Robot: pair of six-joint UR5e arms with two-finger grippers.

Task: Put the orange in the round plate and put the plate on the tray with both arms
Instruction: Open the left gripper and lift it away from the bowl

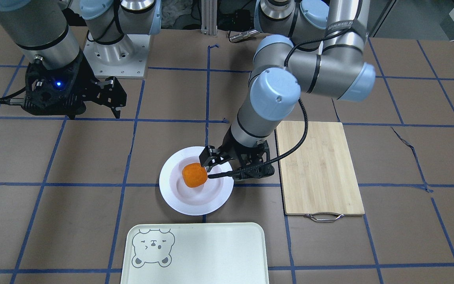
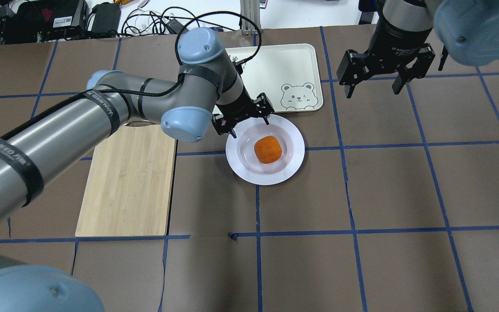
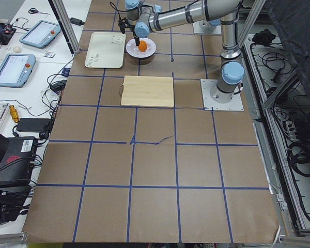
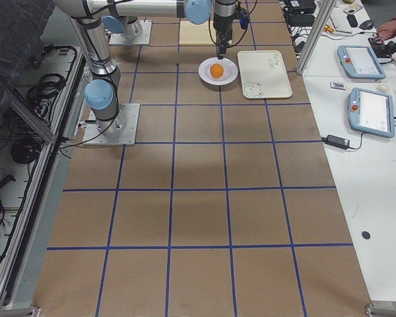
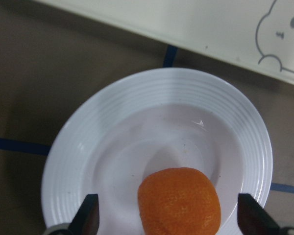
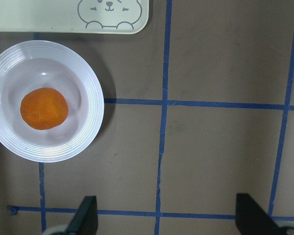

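Observation:
The orange [image 1: 194,175] lies in the sunken centre of the white round plate [image 1: 177,202], which stands on the table just short of the pale tray [image 1: 219,252]. My left gripper [image 1: 212,165] hovers well above the plate's rim on the cutting-board side, open. In the left wrist view its fingers [image 5: 88,215] stand wide apart with the orange [image 5: 180,200] well below them, touching neither. My right gripper [image 2: 373,89] hangs open and empty above the table, well away from the plate [image 2: 249,173]. The right wrist view looks down on the plate [image 6: 90,93] and orange [image 6: 44,108].
A bamboo cutting board [image 1: 317,165] with a metal handle lies flat beside the plate, under my left arm. The tray [image 2: 293,60] has a bear face drawn in one corner. Blue tape lines cross the brown table. Cables and devices sit beyond the table's far edge.

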